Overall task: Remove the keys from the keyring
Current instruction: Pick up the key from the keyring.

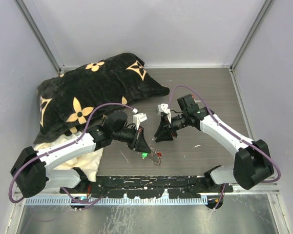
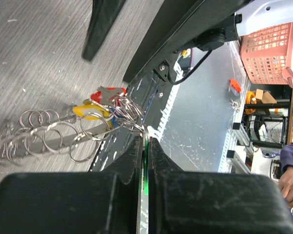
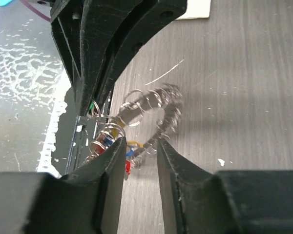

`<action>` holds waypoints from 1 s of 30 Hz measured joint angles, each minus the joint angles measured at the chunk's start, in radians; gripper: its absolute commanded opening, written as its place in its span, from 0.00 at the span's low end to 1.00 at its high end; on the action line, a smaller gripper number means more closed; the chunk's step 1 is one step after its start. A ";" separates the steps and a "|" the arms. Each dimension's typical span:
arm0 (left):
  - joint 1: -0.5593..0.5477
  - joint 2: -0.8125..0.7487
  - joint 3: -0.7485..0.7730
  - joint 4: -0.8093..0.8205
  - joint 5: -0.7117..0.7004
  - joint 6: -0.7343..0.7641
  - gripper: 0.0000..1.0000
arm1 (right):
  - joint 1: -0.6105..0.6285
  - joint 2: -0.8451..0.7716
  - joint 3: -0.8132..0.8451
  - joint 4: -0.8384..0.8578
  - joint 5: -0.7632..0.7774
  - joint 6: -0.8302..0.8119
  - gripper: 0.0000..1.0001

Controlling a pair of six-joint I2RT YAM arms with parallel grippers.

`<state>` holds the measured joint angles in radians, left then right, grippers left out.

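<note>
My left gripper (image 1: pixel 142 148) is shut on a green-headed key (image 1: pixel 144 155), whose green edge shows between the closed pads in the left wrist view (image 2: pixel 146 168). The keyring (image 1: pixel 156 159), a silvery wire coil, hangs from that key above the table top. In the left wrist view the coil (image 2: pixel 44 139) trails left, with red (image 2: pixel 95 96), yellow (image 2: pixel 90 110) and blue keys bunched by my fingertips (image 2: pixel 146 141). My right gripper (image 1: pixel 158 138) is open and empty, just beyond the coil. In its wrist view the coil (image 3: pixel 158 109) and keys (image 3: pixel 129 146) lie ahead of the open tips (image 3: pixel 139 146).
A black pillow with tan flower marks (image 1: pixel 93 92) covers the back left of the table. A cream cloth (image 1: pixel 78 161) lies under my left arm. The black base rail (image 1: pixel 151 184) runs along the near edge, in front of the hanging keyring.
</note>
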<state>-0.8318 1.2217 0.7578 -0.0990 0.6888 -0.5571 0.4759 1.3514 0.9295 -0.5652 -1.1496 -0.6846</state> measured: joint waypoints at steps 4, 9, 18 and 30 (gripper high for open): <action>0.000 0.000 0.012 -0.044 0.000 0.001 0.00 | -0.037 -0.032 0.003 -0.011 -0.014 -0.014 0.50; 0.000 0.000 0.024 -0.068 0.008 0.003 0.00 | -0.035 -0.044 0.003 -0.043 -0.076 -0.076 0.56; 0.005 0.000 0.037 -0.090 0.029 0.027 0.00 | 0.037 -0.035 -0.028 -0.035 -0.098 -0.106 0.66; 0.023 0.015 0.042 -0.093 0.088 0.049 0.00 | 0.109 -0.016 -0.049 0.077 -0.034 -0.005 0.49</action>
<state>-0.8089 1.2369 0.7994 -0.1917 0.7769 -0.5079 0.5854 1.3350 0.8803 -0.4881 -1.1835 -0.6895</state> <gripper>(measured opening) 0.030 0.537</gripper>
